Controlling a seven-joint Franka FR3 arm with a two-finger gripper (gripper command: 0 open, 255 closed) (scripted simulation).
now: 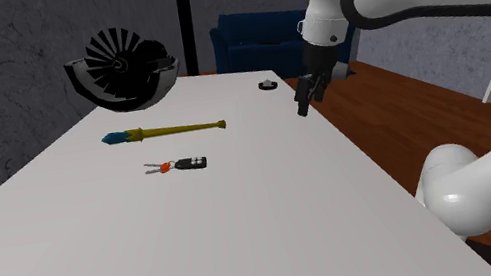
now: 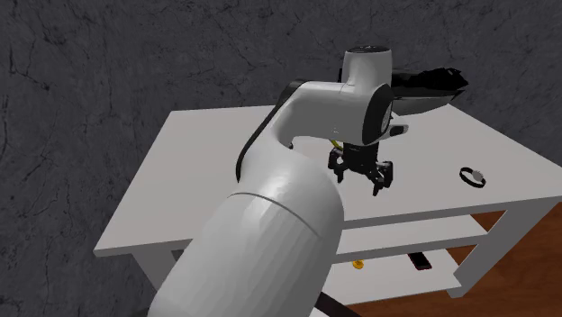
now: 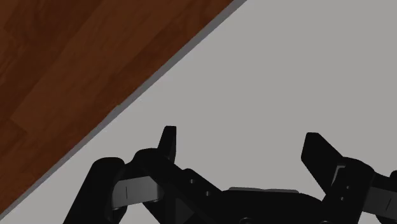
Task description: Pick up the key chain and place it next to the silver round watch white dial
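1. In the second exterior view the arm's (image 2: pixel 270 234) broad white link covers the middle of the worktop (image 2: pixel 207 171). It also cuts across the black fan-shaped object (image 2: pixel 432 86) at the far end.
2. The watch (image 1: pixel 268 84) is a small dark ring with a pale face, and its dial cannot be read. The second exterior view shows it (image 2: pixel 473 176) lying flat near the worktop's edge.
3. The key chain (image 1: pixel 178 165) is small: a silvery key, a red-orange piece and a black fob in a row, finer detail unclear.
4. In the wrist view the bottom edge cuts off the finger bases. Past the fingertips (image 3: pixel 167 137) lie bare grey worktop and, beyond its edge, wood floor (image 3: pixel 63 63).
5. On the worktop there are one key chain, one watch, one long yellow tool with a blue tip (image 1: pixel 163 131) and one fan-shaped object (image 1: pixel 124 68). On the lower shelf (image 2: pixel 396 270) sit two small things, one gold and one dark, too small to name.
6. The jaws stand apart with nothing between them, hanging over bare worktop near its edge.
7. In the shoulder view the key chain lies flat on the worktop, well apart from the jaws, between 8 and 9 o'clock of them. The watch is near the jaws at about 10 o'clock, and at 2 o'clock from the key chain.
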